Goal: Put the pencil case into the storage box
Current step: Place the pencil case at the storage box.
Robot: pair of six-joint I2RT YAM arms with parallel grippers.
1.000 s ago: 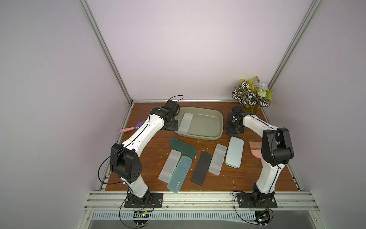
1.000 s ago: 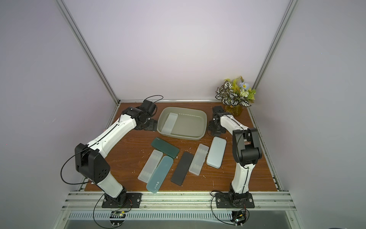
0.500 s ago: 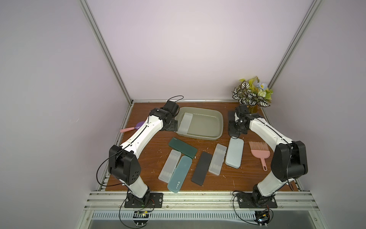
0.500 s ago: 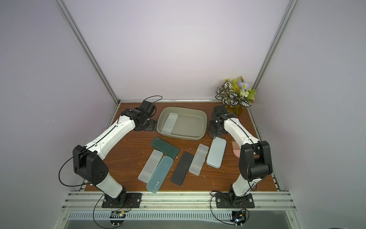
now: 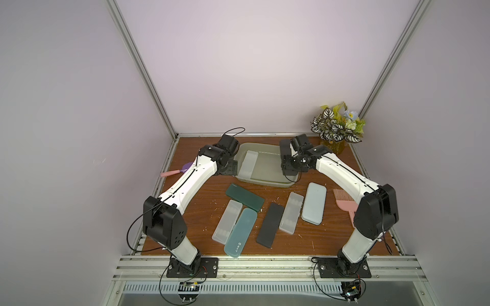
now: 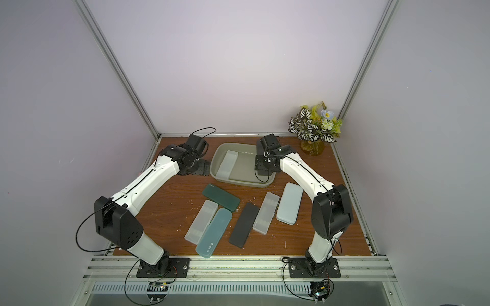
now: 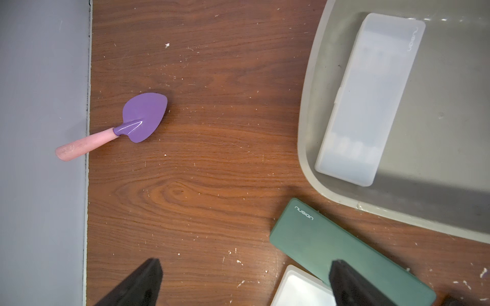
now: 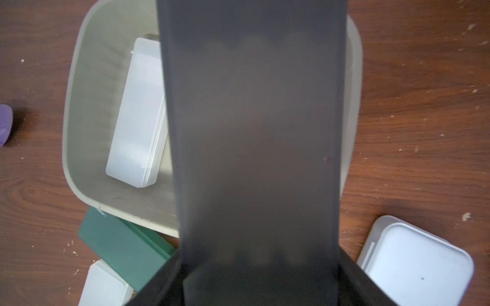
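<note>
Over the right end of the box (image 5: 265, 182), we see the right end effector (image 5: 289, 166) clamped on a smoky case (image 8: 254, 132). Its wrist view shows that case gripped by one end between the two fingers (image 8: 371, 286) and stretching across the right half of the box. We cannot tell whether it touches the floor of the box. Inside the box, along the left wall, a clear case (image 5: 248, 164) lies flat. Just left of the box, the left end effector (image 5: 228, 169) sits above the table (image 5: 191, 225) with its jaws spread wide and nothing between them. Nearer to us, six more cases lie on the wood. A green case (image 5: 245, 197) lies aslant close to the near rim of the box. Nearer still, from left to right, lie a frosted case (image 5: 227, 225), a teal case (image 5: 240, 232) right beside it, a black case (image 5: 270, 224), a second frosted case (image 5: 291, 216) and a pale blue case (image 5: 313, 203). A trowel (image 5: 183, 168) lies at the left edge of the table, its handle past the edge. A pink comb (image 5: 343, 202) lies on the right, partly behind the right arm. A plant (image 5: 336, 129) stands in the far right corner.
</note>
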